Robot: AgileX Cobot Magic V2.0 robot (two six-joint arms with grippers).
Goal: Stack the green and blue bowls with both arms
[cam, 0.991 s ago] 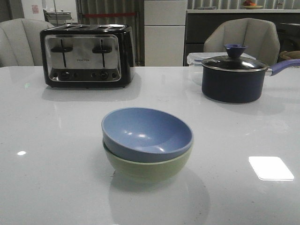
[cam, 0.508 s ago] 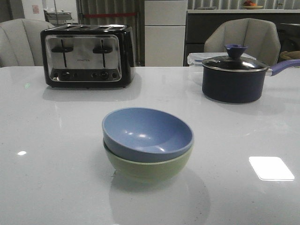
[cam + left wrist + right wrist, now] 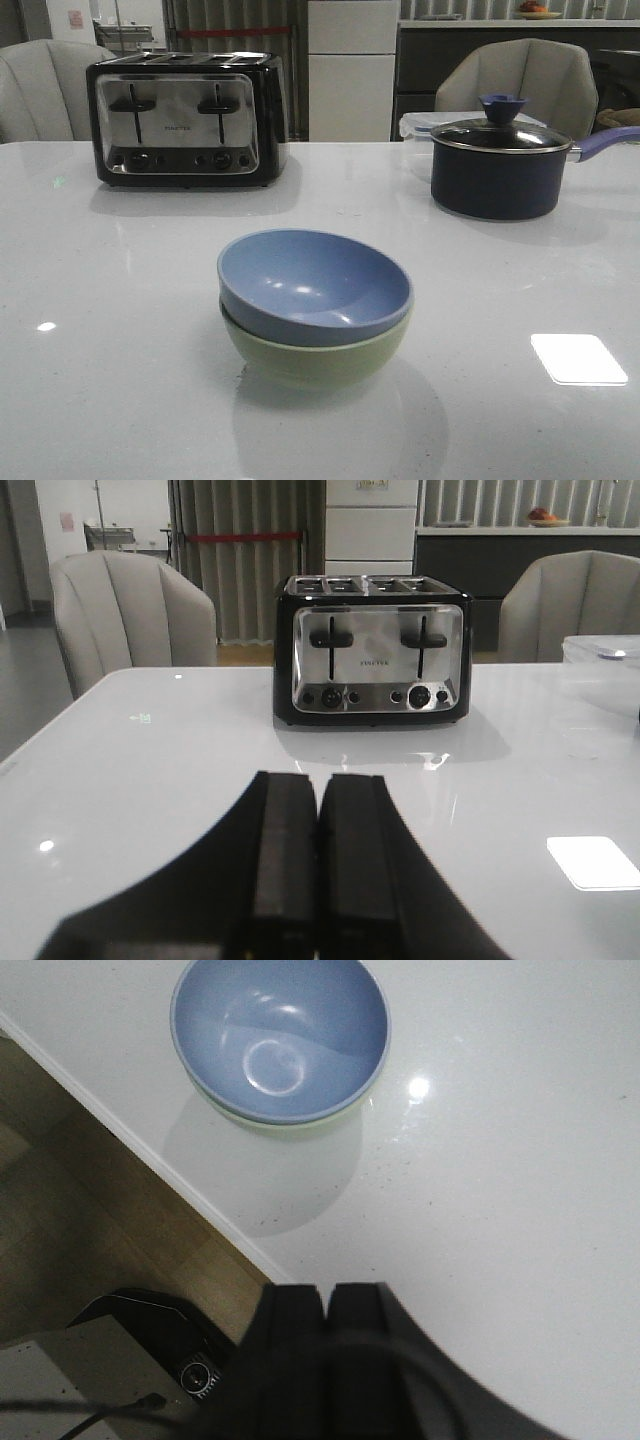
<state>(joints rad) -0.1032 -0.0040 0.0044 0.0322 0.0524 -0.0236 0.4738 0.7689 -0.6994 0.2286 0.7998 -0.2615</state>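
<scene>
Honestly the bowls haven't budged over the last second: the blue bowl (image 3: 314, 285) sits nested in the green bowl (image 3: 318, 357) mid tabletop (image 3: 120, 300), left hand (image 3: 319, 855) and right hand (image 3: 325, 1335) both pinched closed and empty, well clear, so stacking looks done

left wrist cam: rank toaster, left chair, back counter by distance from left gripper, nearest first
1. toaster, on the table straight ahead of the left gripper.
2. left chair, just past the table's far edge.
3. back counter, against the rear wall, right side.
</scene>
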